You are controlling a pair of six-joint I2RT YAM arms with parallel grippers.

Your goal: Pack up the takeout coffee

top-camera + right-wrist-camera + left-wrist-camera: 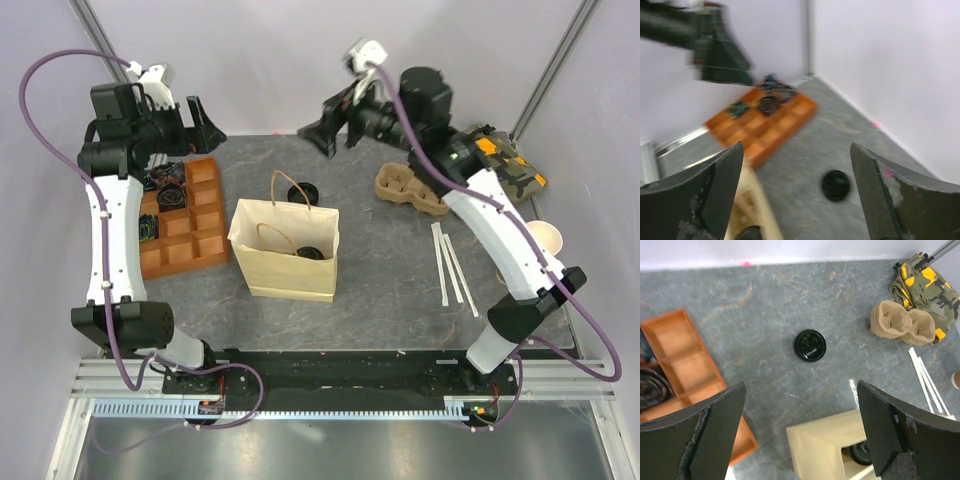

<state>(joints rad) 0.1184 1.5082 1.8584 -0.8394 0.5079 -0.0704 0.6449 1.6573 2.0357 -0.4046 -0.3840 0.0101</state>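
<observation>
Packing status: takeout coffee (306, 252) sits inside paper bag (290, 275), middle of table (390, 300). Only its black lid shows thru the open top. Looks packed, by my read.
Cup pose: can't tell if upright or leaning, as bag walls hide the body.
L gripper (800, 390): jaws wide apart, nothing btwn them, raised near far end of orange tray (205, 165).
R gripper (796, 150): also spread & empty, raised beyond bag's far side, well apart from it.
Loose lid (303, 192): flat on table just behind bag, no cup under it.
Risk 1: bag is light & freestanding. A finger catching a handle (288, 186) on a low pass could tip it → coffee spills.
Risk 2: loose lid looks like the cup's lid from above. Grabbing it by mistake wastes a move & may nudge bag.
Risk 3: if cup leans inside, any bump to bag could pop its lid.
Safe call: keep both arms high, off the bag rim.
</observation>
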